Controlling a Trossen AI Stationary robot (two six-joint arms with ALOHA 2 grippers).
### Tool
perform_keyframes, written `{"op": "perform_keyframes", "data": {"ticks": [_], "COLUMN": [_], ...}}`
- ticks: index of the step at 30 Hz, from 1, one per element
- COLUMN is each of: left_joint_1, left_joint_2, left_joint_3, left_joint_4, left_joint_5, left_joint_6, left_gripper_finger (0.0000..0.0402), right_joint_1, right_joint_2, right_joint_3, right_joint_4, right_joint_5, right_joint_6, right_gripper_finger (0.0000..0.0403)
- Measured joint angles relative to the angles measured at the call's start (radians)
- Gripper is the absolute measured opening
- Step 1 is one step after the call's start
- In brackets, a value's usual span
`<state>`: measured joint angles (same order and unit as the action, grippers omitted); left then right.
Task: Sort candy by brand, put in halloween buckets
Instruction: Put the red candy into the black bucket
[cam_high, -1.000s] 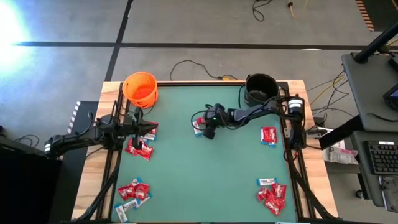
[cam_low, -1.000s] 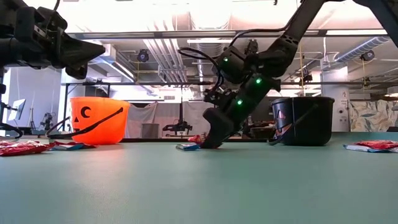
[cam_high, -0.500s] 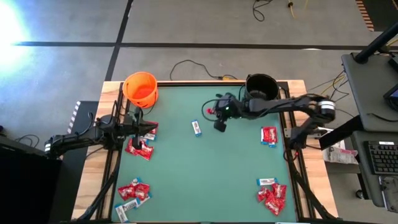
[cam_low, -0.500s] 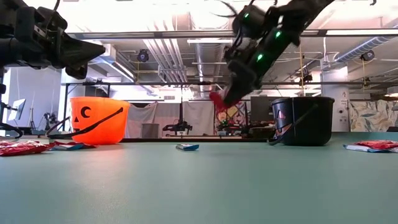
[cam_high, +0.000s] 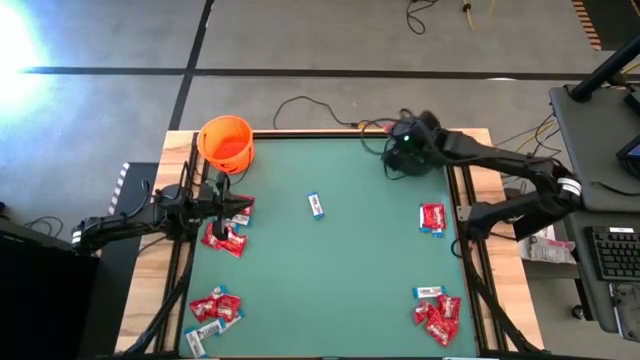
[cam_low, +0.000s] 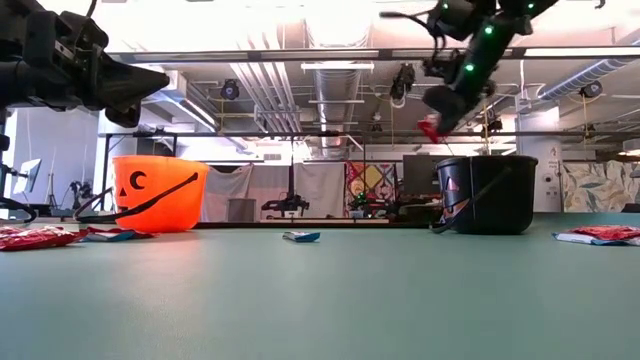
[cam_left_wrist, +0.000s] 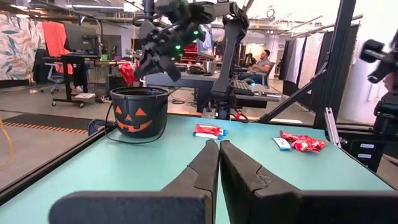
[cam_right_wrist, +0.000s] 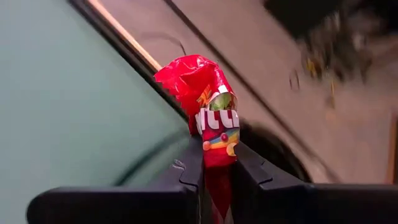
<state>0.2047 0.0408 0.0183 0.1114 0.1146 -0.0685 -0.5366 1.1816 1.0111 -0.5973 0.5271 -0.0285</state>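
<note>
Overhead, the right tool (cam_high: 405, 140) hangs above the black bucket (cam_high: 410, 160) at the desk's far edge toward the right corner, while the orange bucket (cam_high: 226, 143) stands at the far left corner. One blue-and-white bar (cam_high: 316, 205) lies alone near the desk's middle. A single red packet (cam_high: 432, 217) rests by the right edge, and mixed heaps of candy sit at the near right corner (cam_high: 437, 308), the near left corner (cam_high: 213, 309) and along the left edge (cam_high: 224, 238). The left tool (cam_high: 240, 208) waits over the left edge, just above that heap.

Level with the desk (cam_low: 320, 300), the right tool (cam_low: 440, 105) holds a red packet (cam_low: 430, 128) in the air above the black bucket's (cam_low: 488, 195) rim, clear of it. The orange bucket (cam_low: 155, 193) shows a jack-o'-lantern face, and the lone bar (cam_low: 301, 237) lies flat between the two buckets.

Left wrist: the left tool's own fingers (cam_left_wrist: 239, 177) are pressed together, holding nothing. Beyond them the black bucket (cam_left_wrist: 138, 112) stands upright with the other arm's tool (cam_left_wrist: 146, 62) and its red packet (cam_left_wrist: 127, 73) above it.

Right wrist: the fingers (cam_right_wrist: 249, 165) are pinched narrowly on the red packet (cam_right_wrist: 205, 106), whose crinkled end sticks out past the fingertips; the bucket's dark rim (cam_right_wrist: 280, 149) lies beneath.
</note>
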Motion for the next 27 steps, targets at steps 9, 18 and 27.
{"op": "perform_keyframes", "data": {"ticks": [9,18,27], "left_joint_1": [0.000,0.000,0.000], "left_joint_2": [0.000,0.000,0.000], "left_joint_3": [0.000,0.000,0.000], "left_joint_4": [0.000,0.000,0.000], "left_joint_5": [0.000,0.000,0.000], "left_joint_6": [0.000,0.000,0.000], "left_gripper_finger": [0.0000,0.0000,0.0000], "right_joint_1": [-0.243,-0.426,-0.456], "right_joint_2": [0.076,0.341,0.468], "right_joint_3": [0.003,0.148,0.228], "right_joint_4": [-0.221,-0.317,-0.389], "right_joint_5": [-0.058,-0.393,-0.477], "right_joint_6": [0.226,0.256,0.215], "right_gripper_finger": [0.0038,0.0038,0.0038]}}
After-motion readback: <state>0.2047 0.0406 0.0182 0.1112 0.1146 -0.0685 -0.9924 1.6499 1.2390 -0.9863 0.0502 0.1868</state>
